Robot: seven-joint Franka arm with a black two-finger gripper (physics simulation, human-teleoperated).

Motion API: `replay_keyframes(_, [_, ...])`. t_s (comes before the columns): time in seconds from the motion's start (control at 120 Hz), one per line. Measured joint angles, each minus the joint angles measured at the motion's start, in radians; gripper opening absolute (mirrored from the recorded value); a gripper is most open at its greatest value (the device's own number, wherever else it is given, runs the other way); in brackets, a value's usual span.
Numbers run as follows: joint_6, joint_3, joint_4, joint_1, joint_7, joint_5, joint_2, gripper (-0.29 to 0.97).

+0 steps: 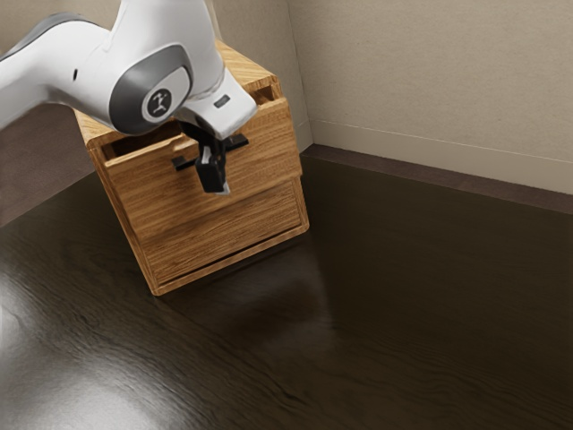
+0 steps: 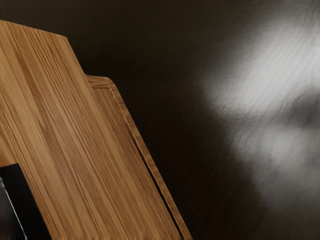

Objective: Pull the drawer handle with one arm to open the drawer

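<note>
A wooden cabinet with two drawers stands on the dark floor. Its top drawer sticks out a little from the body, with a dark gap behind its front panel. A black bar handle runs across that front. My black gripper points down at the middle of the handle, fingers close together on both sides of the bar. In the wrist view the top drawer's front slants just under my hand, the lower drawer front lies beyond it, and a black part shows at the edge.
The dark glossy floor spreads wide in front of the cabinet and toward the exterior view's right. A beige wall with a baseboard runs behind. My white arm crosses over the cabinet's top.
</note>
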Motion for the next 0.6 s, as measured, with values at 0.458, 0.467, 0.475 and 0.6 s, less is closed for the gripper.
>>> replay_keyframes(0.458, [0.006,-0.005,-0.088,-0.044,-0.008,0.005,-0.076,0.67])
replay_keyframes(0.467, [0.007,-0.005,-0.090,-0.044,-0.008,0.005,-0.077,0.67])
replay_keyframes(0.475, [0.007,-0.005,-0.092,-0.044,-0.009,0.005,-0.078,0.67])
replay_keyframes(0.6, [0.017,-0.005,-0.106,-0.048,-0.014,0.003,-0.082,0.68])
